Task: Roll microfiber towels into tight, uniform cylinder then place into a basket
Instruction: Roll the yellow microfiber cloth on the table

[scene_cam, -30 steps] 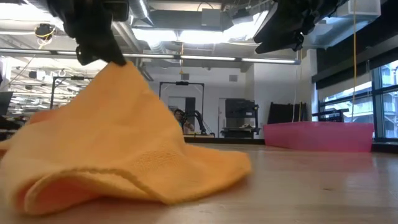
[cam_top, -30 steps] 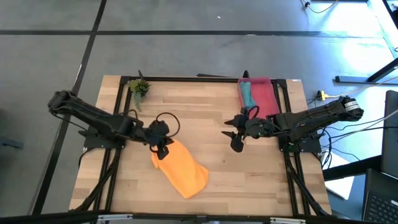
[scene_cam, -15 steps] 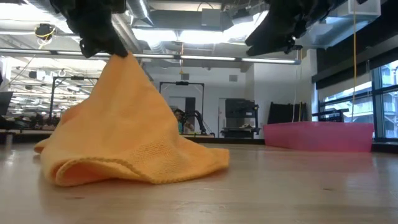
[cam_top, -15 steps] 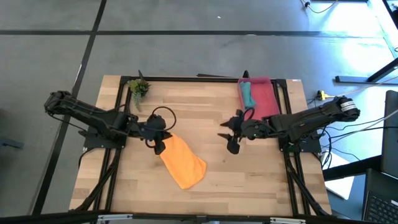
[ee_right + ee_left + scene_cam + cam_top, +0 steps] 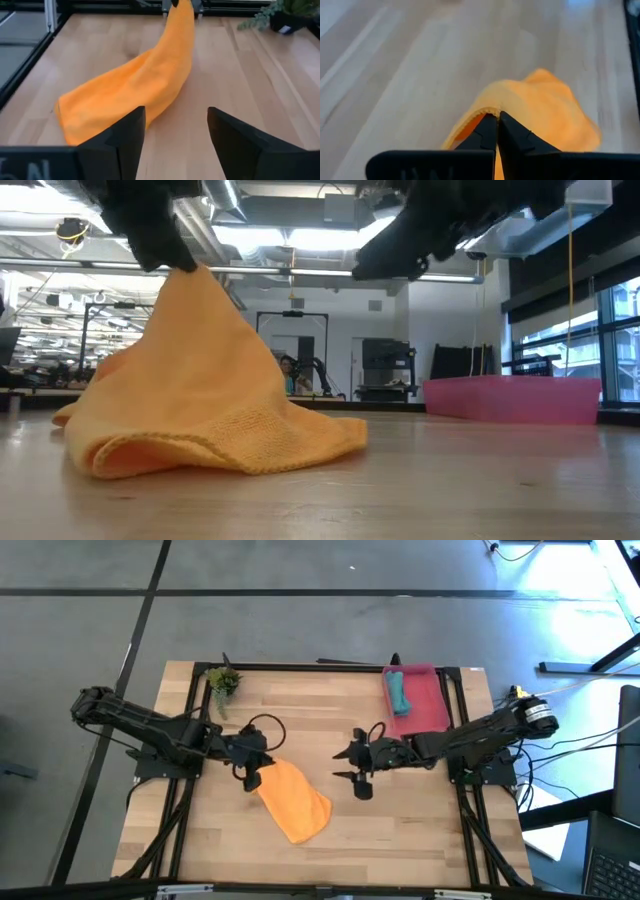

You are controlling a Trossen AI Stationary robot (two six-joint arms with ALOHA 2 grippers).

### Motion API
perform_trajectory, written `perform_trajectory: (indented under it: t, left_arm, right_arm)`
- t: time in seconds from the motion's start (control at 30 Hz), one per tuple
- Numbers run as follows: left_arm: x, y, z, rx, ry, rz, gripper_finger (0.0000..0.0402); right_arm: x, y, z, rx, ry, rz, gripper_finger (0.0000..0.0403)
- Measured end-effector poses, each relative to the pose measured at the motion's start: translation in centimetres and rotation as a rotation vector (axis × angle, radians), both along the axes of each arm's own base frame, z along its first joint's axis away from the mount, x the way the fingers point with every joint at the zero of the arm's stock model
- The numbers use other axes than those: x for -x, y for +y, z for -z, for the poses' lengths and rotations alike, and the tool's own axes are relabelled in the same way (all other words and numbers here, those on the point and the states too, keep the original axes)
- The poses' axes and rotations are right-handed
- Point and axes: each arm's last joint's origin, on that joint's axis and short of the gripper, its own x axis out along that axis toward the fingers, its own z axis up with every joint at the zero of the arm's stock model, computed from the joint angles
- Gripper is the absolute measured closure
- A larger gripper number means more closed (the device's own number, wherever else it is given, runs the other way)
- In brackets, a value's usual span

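The orange towel [image 5: 295,802] lies bunched on the wooden table left of the middle. Its upper end is raised under my left gripper [image 5: 253,778], which is shut on it. In the low view the towel [image 5: 210,390] rises as a peak to that gripper [image 5: 165,255]. My right gripper [image 5: 350,766] hovers open over the table's middle, right of the towel, fingers pointing at it and touching nothing. The teal towel [image 5: 397,690] lies rolled in the red-pink basket [image 5: 425,700] at the far right. My left gripper pinches the orange towel's hemmed edge [image 5: 485,111] at its raised end between its two shut fingers [image 5: 512,132]. The fingers slant down from the table's left side. The towel hangs slack below them, and its lower part [image 5: 230,445] rests on the table.
A small green plant [image 5: 223,682] stands at the far left corner. Black frame rails [image 5: 190,740] run along the table's sides. Bare wood [image 5: 400,830] spreads near the front and right of the towel.
My left gripper has lifted a little, pulling the orange towel's raised end with it; the towel has bunched narrower. My right gripper has moved left toward the towel and sunk lower, staying open.
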Motion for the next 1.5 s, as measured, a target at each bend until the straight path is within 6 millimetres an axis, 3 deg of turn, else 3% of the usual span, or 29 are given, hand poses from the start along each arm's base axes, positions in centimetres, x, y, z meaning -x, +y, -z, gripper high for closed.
perform_trajectory:
  t: [0.17, 0.47, 0.8, 1.07, 1.3, 1.5]
  left_arm:
    - [0.0, -0.4, 0.0, -0.07, 0.01, 0.25, 0.0401]
    - [-0.1, -1.1, -0.3, -0.038, -0.037, 0.522, 0.0401]
    - [1.1, -0.3, 1.0, -0.014, 0.175, 0.28, 0.0401]
    - [1.3, -0.2, 1.1, -0.017, 0.2, 0.26, 0.0401]
    - [1.3, -0.2, 1.1, -0.018, 0.2, 0.26, 0.0401]
    - [1.3, -0.3, 1.1, -0.019, 0.196, 0.262, 0.0401]
  right_arm:
    - [-1.8, -0.7, 1.0, 0.018, -0.086, -0.039, 0.0189]
    - [-4.5, -2.5, 3.2, -0.047, -0.234, -0.288, 0.0189]
    - [-4.4, -3.0, 5.9, -0.155, -0.015, -0.279, 0.0189]
    - [-3.0, -1.0, 7.6, -0.27, 0.226, -0.279, 0.0189]
    - [-2.5, 0.8, 8.2, -0.526, 0.359, -0.128, 0.0189]
    - [-2.7, 1.8, 10.2, -0.752, 0.459, 0.08, 0.0189]
